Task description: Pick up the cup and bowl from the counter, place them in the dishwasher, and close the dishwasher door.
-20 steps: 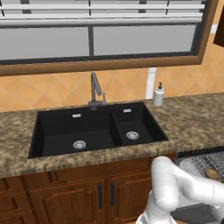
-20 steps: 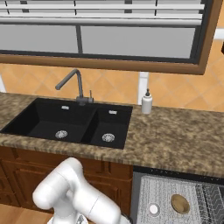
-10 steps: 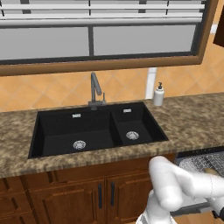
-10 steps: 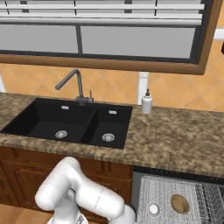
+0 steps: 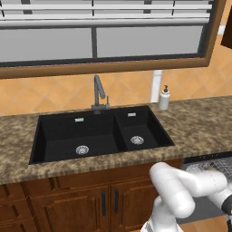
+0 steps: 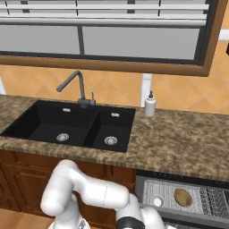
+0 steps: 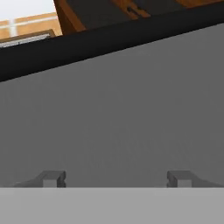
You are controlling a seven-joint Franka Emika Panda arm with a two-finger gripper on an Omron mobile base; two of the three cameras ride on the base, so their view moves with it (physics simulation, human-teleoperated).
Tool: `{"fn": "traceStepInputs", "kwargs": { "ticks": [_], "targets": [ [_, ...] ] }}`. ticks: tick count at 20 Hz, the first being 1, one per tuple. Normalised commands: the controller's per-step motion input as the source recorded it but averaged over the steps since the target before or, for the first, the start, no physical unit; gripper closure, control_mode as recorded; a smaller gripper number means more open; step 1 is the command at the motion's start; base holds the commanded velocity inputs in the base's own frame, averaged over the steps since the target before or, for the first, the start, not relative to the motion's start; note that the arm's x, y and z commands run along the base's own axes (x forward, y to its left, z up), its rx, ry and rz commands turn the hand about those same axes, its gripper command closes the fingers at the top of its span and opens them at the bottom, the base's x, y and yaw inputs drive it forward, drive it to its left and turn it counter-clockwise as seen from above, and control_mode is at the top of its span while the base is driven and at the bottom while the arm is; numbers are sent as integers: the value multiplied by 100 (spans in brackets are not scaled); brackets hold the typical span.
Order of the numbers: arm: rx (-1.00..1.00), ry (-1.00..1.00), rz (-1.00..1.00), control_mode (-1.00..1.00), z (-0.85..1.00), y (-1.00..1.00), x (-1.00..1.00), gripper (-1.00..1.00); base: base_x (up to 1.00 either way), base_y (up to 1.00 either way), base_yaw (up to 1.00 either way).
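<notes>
Since a second ago the forearm and wrist have risen; gripper (image 7: 117,178) spread, empty, facing the dishwasher door (image 7: 131,113); bowl (image 6: 182,197) lies in the rack (image 6: 214,202); fingers could skid off the flat panel, leaving it ajar.

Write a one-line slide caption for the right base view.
Bowl lies in the open dishwasher's rack beside the sink, arm reaching low.

The robot's glossy white arm (image 5: 181,190) is built of fat rounded tube segments, with a dark grey-black joint ring (image 6: 129,223) at six o'clock in the right base view and two small dark grey, blocky, square-ended fingertips (image 7: 54,178).
</notes>
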Motion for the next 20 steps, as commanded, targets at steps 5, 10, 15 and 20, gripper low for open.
{"fn": "traceStepInputs", "kwargs": {
  "ticks": [5,10,15,20],
  "targets": [
    [0,-29,18,-100,-51,-11,100,-100,0,0,0],
    [0,-16,21,-100,-37,-19,100,-100,0,0,0],
    [0,-18,21,-100,-39,-28,100,-100,0,0,0],
    [0,-13,21,-100,-26,-31,100,-100,0,0,0]
  ]
}}
